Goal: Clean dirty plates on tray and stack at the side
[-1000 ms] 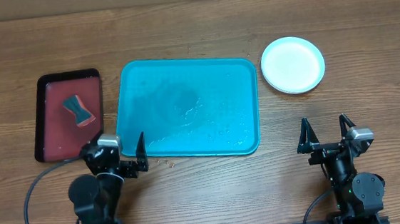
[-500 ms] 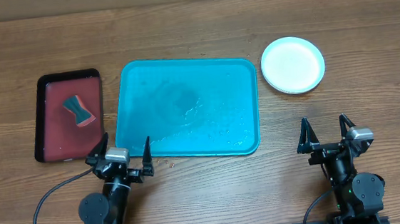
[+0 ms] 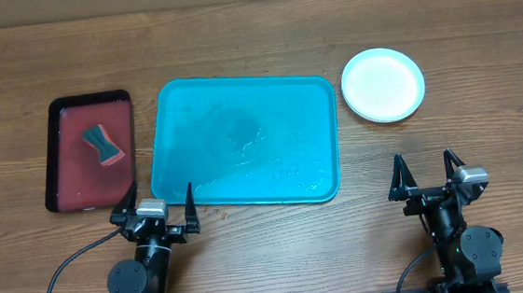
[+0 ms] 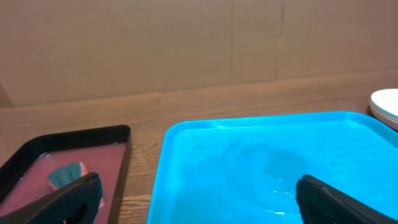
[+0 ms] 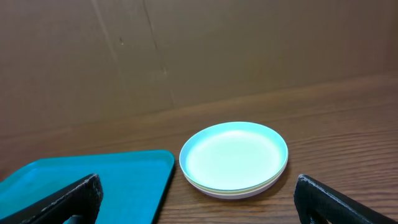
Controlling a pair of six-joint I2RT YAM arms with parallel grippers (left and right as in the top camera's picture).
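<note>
Wood tabletop (image 3: 253,35), cardboard wall along its far edge: turquoise tray (image 3: 203,114) sits mid-tabletop with wet streaks on its floor. The plates (image 3: 383,84) are stacked in one pile on the tabletop just off the tray's far-right corner, not touching it, with the pale mint one on top and yellow-green and white rims showing below it in the right wrist view. Small dark-red tray (image 3: 70,180) near the left edge holds a teal-and-red sponge (image 3: 102,146); left fingers (image 3: 188,201) and right fingers (image 3: 397,175) are both spread wide, holding nothing, at the near edge, left by the turquoise tray's near-left corner and right well short of the pile.
</note>
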